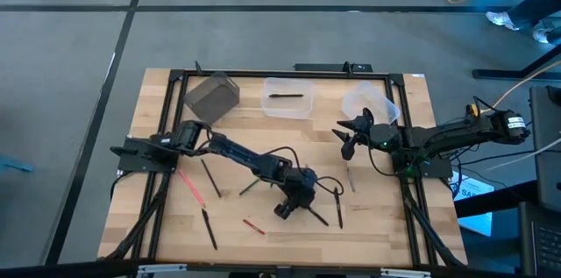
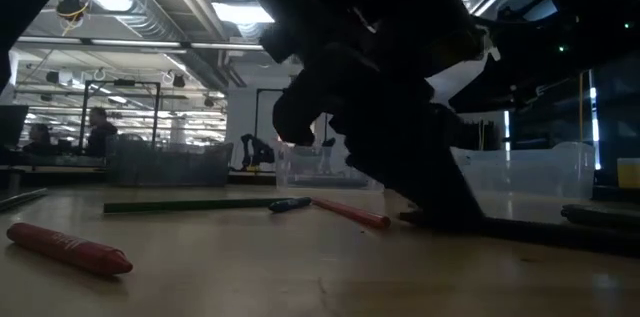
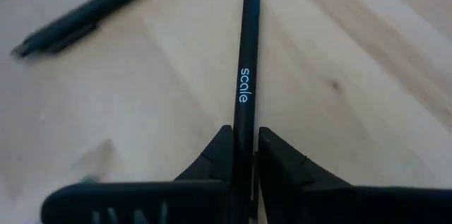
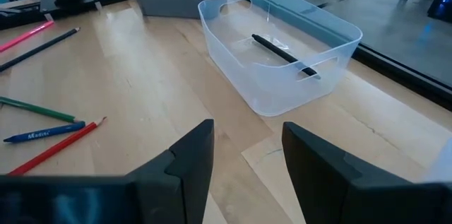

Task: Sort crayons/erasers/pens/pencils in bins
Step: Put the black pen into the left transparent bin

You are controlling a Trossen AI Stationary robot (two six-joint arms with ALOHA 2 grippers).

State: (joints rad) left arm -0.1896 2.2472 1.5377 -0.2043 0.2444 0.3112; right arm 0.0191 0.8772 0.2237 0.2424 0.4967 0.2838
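Observation:
My left gripper [image 1: 294, 204] is low over the table's middle, shut on a black pen [image 3: 244, 75] printed "scale". A second black pen [image 3: 85, 12] lies beside it. My right gripper [image 1: 349, 138] hovers open near the clear rounded tub [image 1: 368, 103] and touches nothing. The clear squarish tub [image 4: 282, 47] holds one black pen [image 4: 282, 53] lying on its floor. The grey box [image 1: 211, 94] stands at the far left. Pink [image 1: 191, 186], green [image 1: 250, 188], red [image 1: 254, 225] and black [image 1: 210, 228] sticks lie flat on the wood. My left gripper [image 3: 244, 133] pinches the black pen between its two fingers at the shaft [image 3: 242, 121] below the "scale" print. The pen runs straight out ahead of the fingertips, along the fingers. The fingers slant down to the table. The pen lies low along the tabletop [image 2: 540, 229]; its rear end is hidden by the gripper.
Blue [image 4: 42, 133], red [image 4: 53, 150] and green [image 4: 35, 109] sticks lie close together left of the right gripper. A grey stick [image 1: 351, 177] lies just below the right gripper's fingers in the high view. Black frame rails [image 1: 263, 74] edge the wooden table; bare wood lies along the near edge.

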